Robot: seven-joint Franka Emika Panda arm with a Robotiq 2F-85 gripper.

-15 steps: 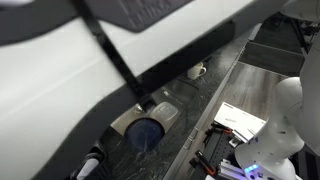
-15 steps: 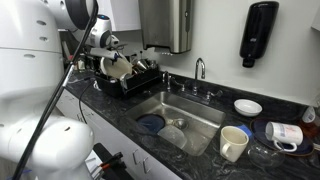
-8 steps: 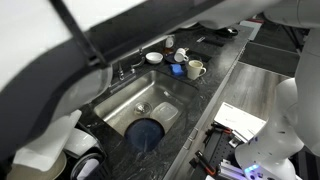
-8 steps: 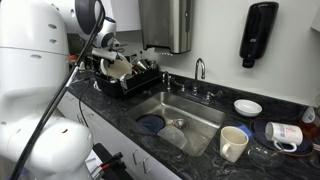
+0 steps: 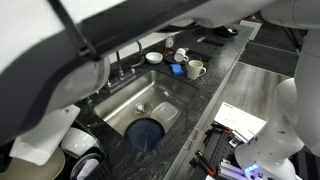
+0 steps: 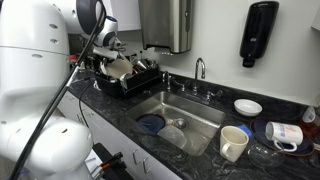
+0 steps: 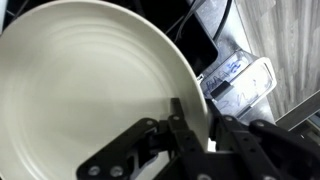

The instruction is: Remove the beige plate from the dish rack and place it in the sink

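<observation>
The beige plate fills most of the wrist view, large, round and plain. My gripper straddles its rim: one finger lies against the plate's face, and the second is behind the rim, and the jaws are still closing on it. In an exterior view the plate stands on edge in the black wire dish rack at the counter's far left, with my gripper on its top edge. The steel sink sits right of the rack and also appears in the second exterior view as the sink.
A dark blue dish and a pale bowl lie in the sink. The chrome faucet rises behind it. A cream mug, a white bowl and another mug stand on the dark counter to the right.
The jaws are closing from wide apart onto the plate's rim. The arm moved a little and then held still at the rack.
</observation>
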